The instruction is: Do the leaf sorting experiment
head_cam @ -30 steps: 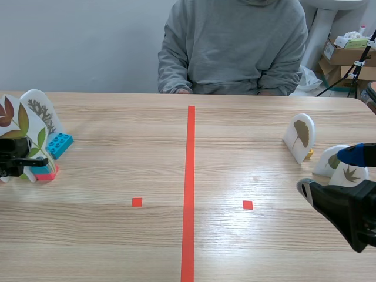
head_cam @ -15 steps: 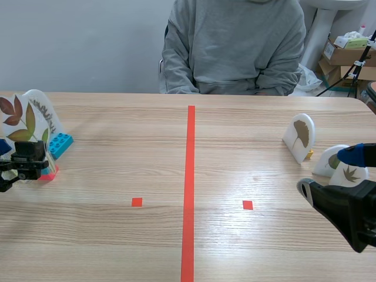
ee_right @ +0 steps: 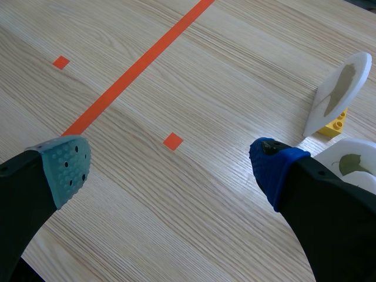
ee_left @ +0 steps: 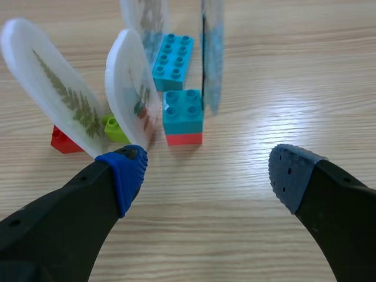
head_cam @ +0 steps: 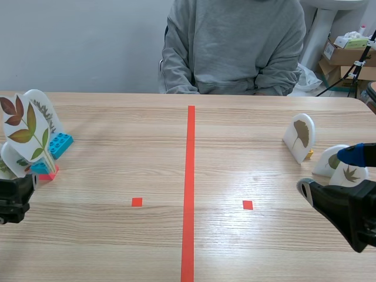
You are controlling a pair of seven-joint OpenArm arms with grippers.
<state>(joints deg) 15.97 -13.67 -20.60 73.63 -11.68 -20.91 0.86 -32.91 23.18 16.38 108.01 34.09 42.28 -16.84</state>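
Note:
At the table's left end stand several white leaf cards on toy bricks: a tall one with red and green leaves (head_cam: 23, 130), a fern card (head_cam: 45, 111) behind it, and a small one (head_cam: 10, 160). My left gripper (head_cam: 14, 197) sits just in front of them, open and holding nothing. In the left wrist view its open fingers (ee_left: 205, 173) frame a teal-on-red brick (ee_left: 182, 114), a fern card (ee_left: 59, 97) and a small leaf card (ee_left: 132, 88). My right gripper (head_cam: 332, 173) is open at the right edge, near a ginkgo card (head_cam: 301, 136).
A person in a grey sweatshirt (head_cam: 235, 44) sits across the table with arms lowered. Two more leaf cards (head_cam: 346, 170) stand beside the right gripper. A blue brick (head_cam: 59, 144) lies by the left cards. The red centre line (head_cam: 189, 188) divides the table.
My left gripper opened, let go of the red-and-green leaf card and drew back toward the robot. That card now stands on its own. The right arm stayed still.

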